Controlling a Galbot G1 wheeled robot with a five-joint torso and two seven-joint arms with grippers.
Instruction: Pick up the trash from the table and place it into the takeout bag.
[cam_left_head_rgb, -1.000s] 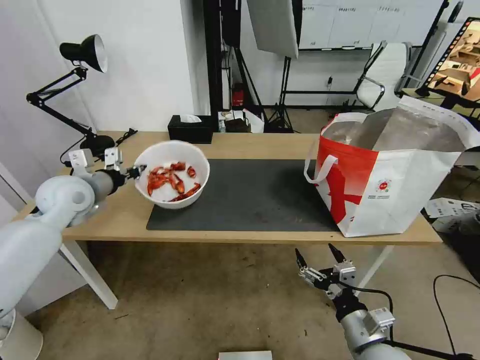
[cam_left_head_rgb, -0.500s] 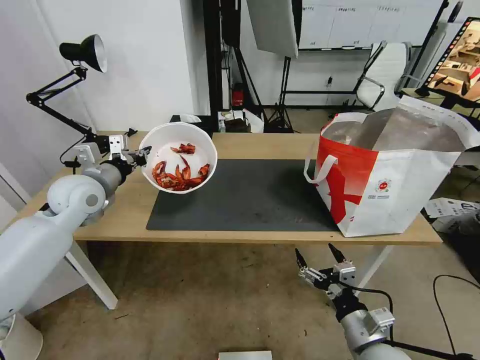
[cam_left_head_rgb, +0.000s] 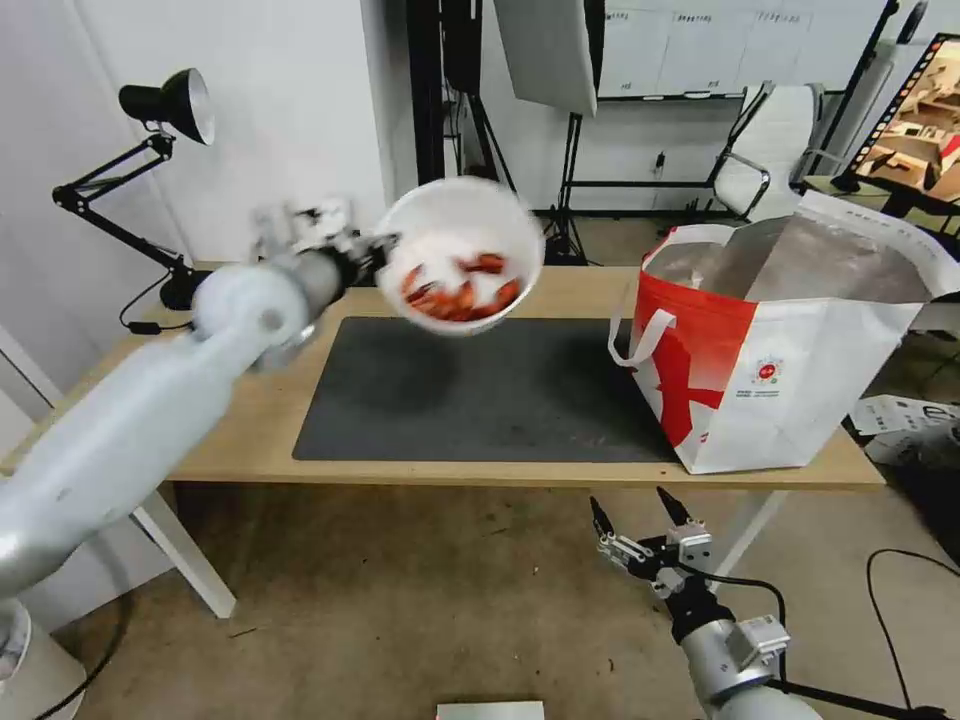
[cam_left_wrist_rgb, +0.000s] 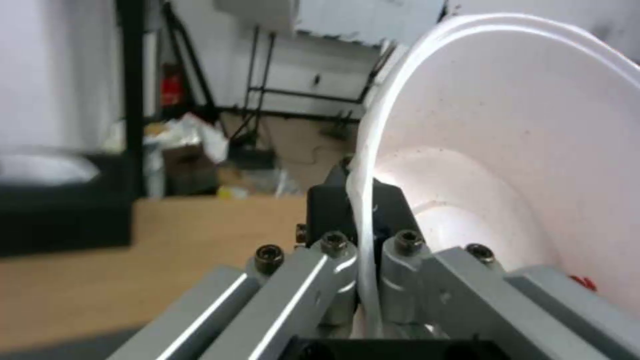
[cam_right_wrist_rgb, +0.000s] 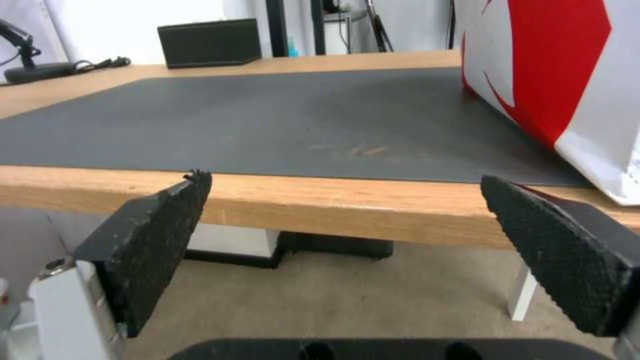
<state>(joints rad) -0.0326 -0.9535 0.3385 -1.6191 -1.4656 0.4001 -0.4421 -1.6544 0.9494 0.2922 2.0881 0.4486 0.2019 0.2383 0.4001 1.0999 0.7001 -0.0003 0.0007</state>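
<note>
Bowl (cam_left_head_rgb: 460, 255) of red shells, pinched at its rim by the left gripper (cam_left_wrist_rgb: 360, 225), hangs above the table (cam_left_head_rgb: 250, 420), not yet in the takeout bag (cam_left_head_rgb: 790, 370); right gripper (cam_left_head_rgb: 645, 520) idles spread.

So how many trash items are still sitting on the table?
0. The table and mat hold no trash; the left gripper holds the bowl of red shells in the air.
</note>
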